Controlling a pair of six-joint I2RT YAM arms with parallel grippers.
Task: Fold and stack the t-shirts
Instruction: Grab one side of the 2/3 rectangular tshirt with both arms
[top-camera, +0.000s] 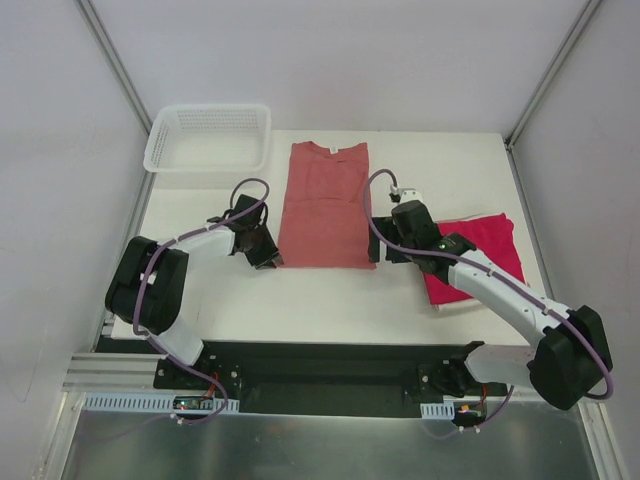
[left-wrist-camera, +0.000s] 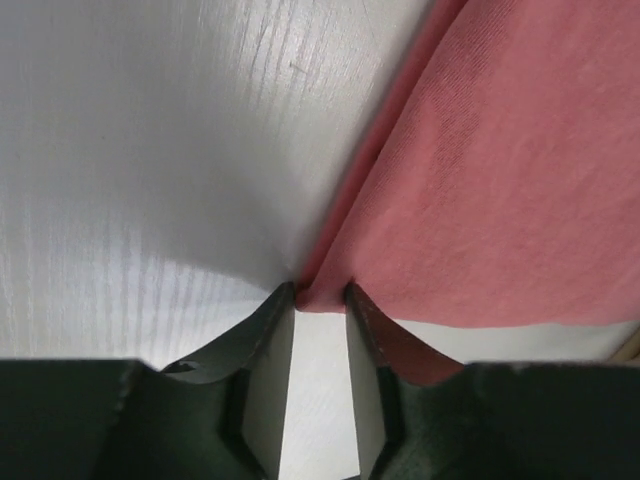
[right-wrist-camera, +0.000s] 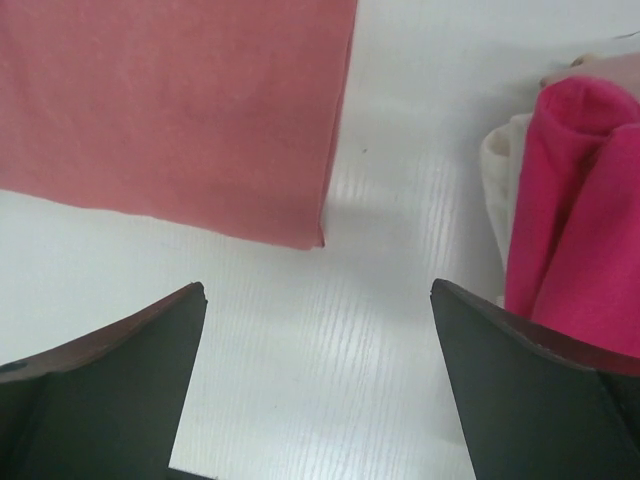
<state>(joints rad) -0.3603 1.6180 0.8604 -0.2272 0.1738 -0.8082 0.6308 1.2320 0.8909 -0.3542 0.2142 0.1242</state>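
Observation:
A salmon-pink t-shirt (top-camera: 325, 205) lies on the white table (top-camera: 330, 295), folded into a long strip with its collar at the far end. My left gripper (top-camera: 268, 258) sits at the strip's near left corner. In the left wrist view its fingertips (left-wrist-camera: 320, 292) are closing on that corner of the pink fabric (left-wrist-camera: 480, 180). My right gripper (top-camera: 386, 252) hovers open by the near right corner (right-wrist-camera: 170, 100), fingers wide (right-wrist-camera: 318, 290), only bare table between them. A crimson-magenta t-shirt (top-camera: 480, 255) lies folded to the right (right-wrist-camera: 580, 210), partly under the right arm.
A white mesh basket (top-camera: 208, 137) stands at the table's far left corner. A cream fabric edge (right-wrist-camera: 495, 170) shows beside the crimson shirt. Grey walls close in the table on three sides.

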